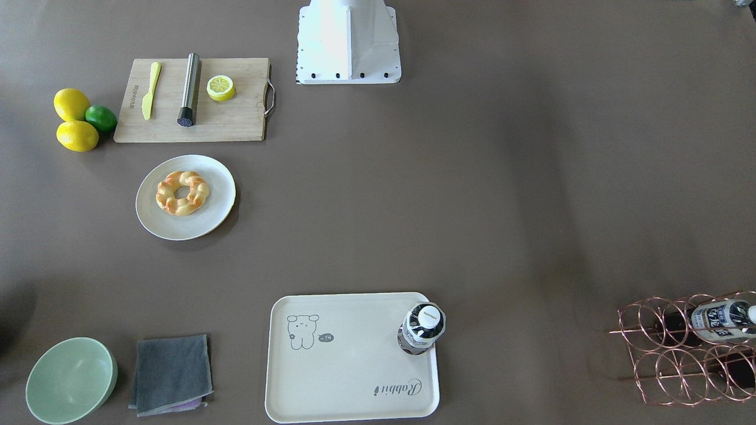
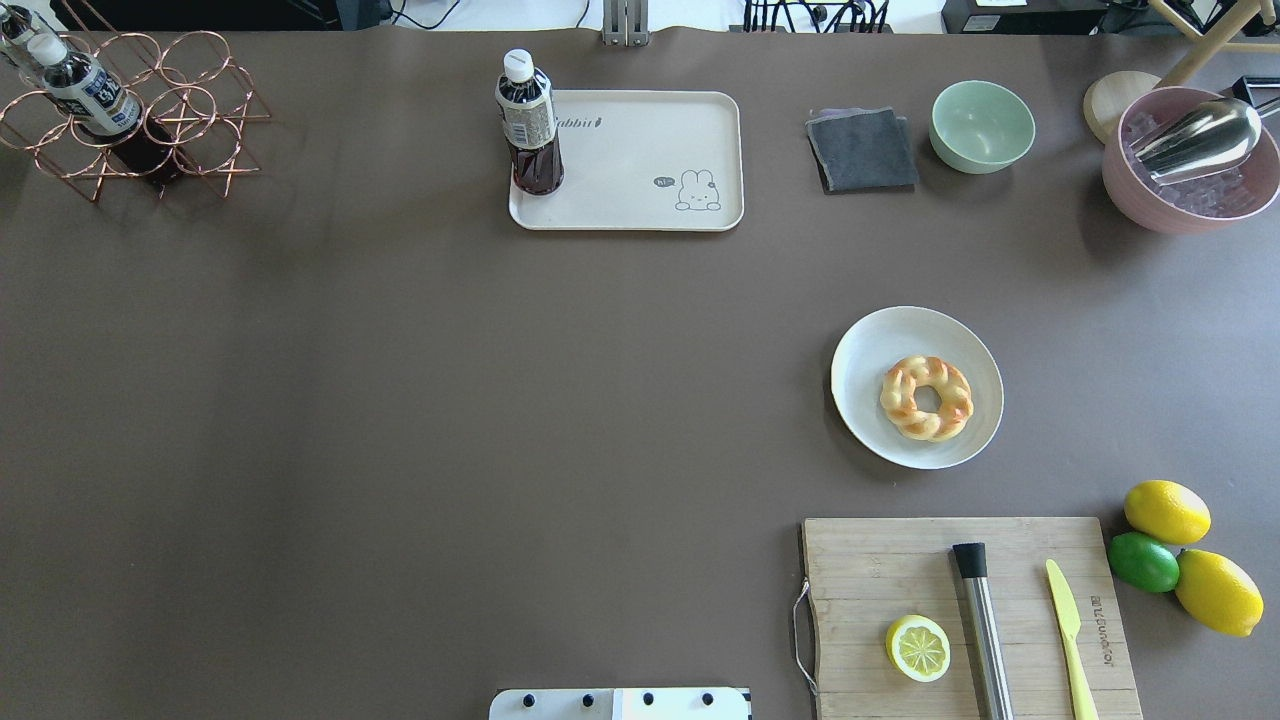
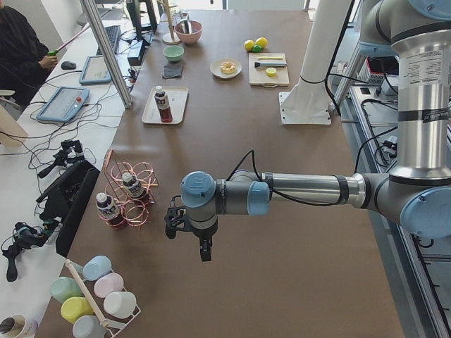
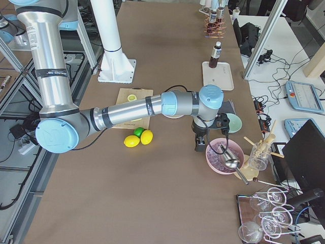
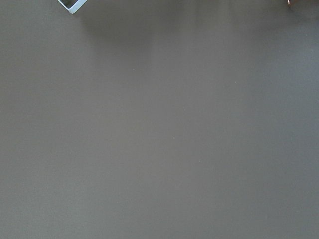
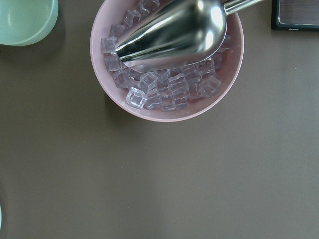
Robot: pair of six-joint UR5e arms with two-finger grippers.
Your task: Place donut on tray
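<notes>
The donut (image 1: pixel 182 193) is a twisted golden ring lying on a round off-white plate (image 1: pixel 220 177); the overhead view shows it right of centre (image 2: pixel 926 397). The cream tray (image 1: pixel 354 366) with the bear drawing lies at the table's far edge (image 2: pixel 640 150), with a dark bottle (image 2: pixel 528 125) standing upright on one corner. My left gripper (image 3: pixel 204 251) shows only in the exterior left view, over bare table far from the donut. My right gripper (image 4: pixel 199 146) shows only in the exterior right view, near a pink bowl. I cannot tell whether either is open or shut.
A wooden cutting board (image 2: pixel 880 570) holds a lemon half (image 2: pixel 918 648), a steel rod and a yellow knife. Lemons and a lime (image 2: pixel 1143 561) lie beside it. A green bowl (image 2: pixel 982 125), grey cloth (image 2: pixel 860 150), pink ice bowl (image 6: pixel 164 107) with scoop, and copper rack (image 2: pixel 130 110) line the far edge.
</notes>
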